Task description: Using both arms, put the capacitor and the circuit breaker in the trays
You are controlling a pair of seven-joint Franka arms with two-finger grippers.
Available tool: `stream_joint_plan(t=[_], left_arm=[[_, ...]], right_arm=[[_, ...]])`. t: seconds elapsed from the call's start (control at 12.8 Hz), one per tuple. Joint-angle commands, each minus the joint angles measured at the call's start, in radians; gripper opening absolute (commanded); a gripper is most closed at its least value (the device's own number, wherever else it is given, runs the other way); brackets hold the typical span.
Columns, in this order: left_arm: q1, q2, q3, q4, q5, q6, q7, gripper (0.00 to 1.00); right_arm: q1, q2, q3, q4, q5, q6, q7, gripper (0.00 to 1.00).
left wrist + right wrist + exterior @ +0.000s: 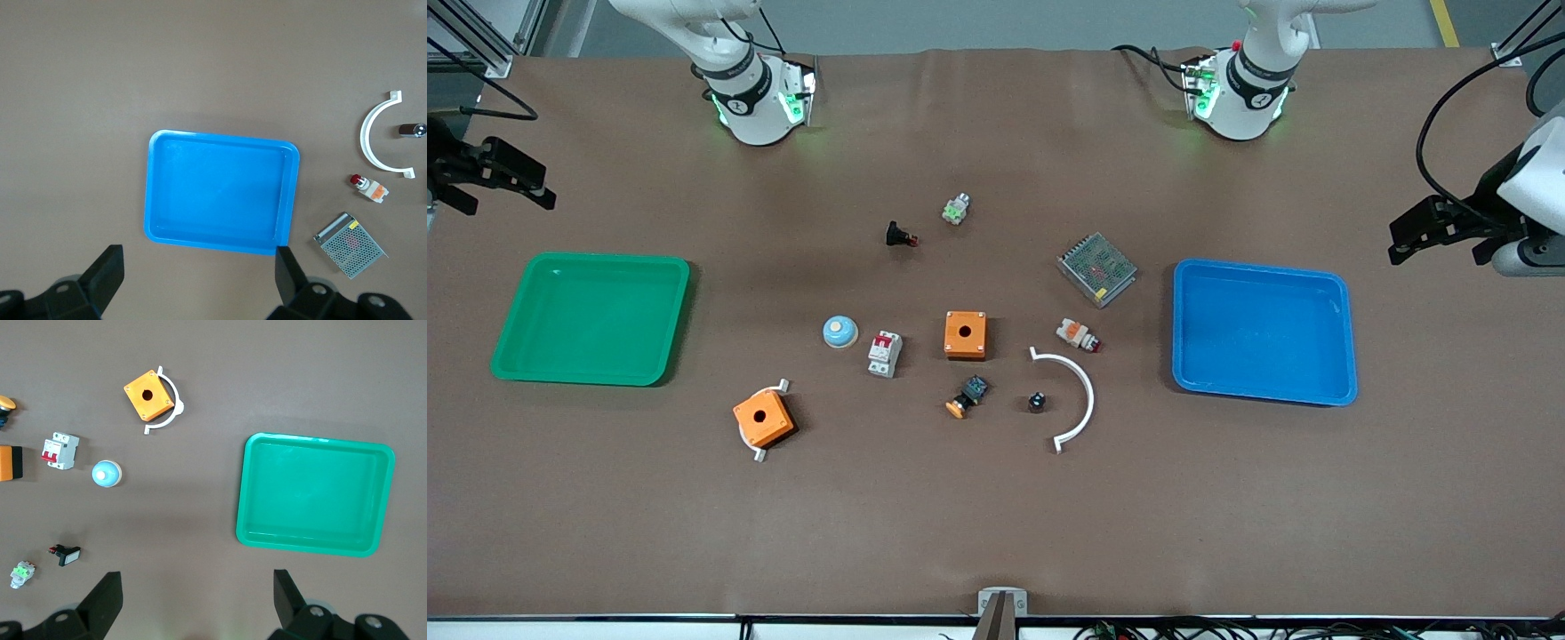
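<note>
The capacitor (1037, 402), a tiny black cylinder, stands inside the curve of a white clip; it also shows in the left wrist view (411, 131). The circuit breaker (884, 354), white-grey with red levers, lies mid-table between a blue dome and an orange box; it also shows in the right wrist view (60, 451). My left gripper (1405, 240) (198, 273) is open and empty, up in the air beside the blue tray (1263, 331) (220, 193). My right gripper (507, 200) (198, 590) is open and empty, up in the air beside the green tray (591, 317) (313, 493).
Mid-table lie an orange box (966, 334), another orange box on a white clip (763, 420), a white curved clip (1080, 391), a mesh metal box (1097, 268), a blue dome (840, 332), an orange-capped push button (967, 396), a white-and-orange part (1078, 335), a black switch (899, 236) and a green-white part (957, 209).
</note>
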Motion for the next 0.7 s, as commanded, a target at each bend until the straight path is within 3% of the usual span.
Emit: stream_joint_plan(t=[0.0,0.31,0.62], left_arm=[[-0.004,0.010,0.005,0.021,-0.013,0.004,0.011,1.00],[-0.004,0.022,0.003,0.021,-0.030,0.009,0.009,1.00],[-0.022,0.115,-0.003,0.019,-0.076,0.015,-0.010,1.00]], right_arm=[[-0.014,0.005,0.008,0.010,-0.003,0.001,-0.016,1.00],[-0.014,0.003,0.008,0.010,-0.004,0.001,-0.016,1.00],[0.004,0.006,0.013,0.007,-0.006,0.010,-0.015,1.00]])
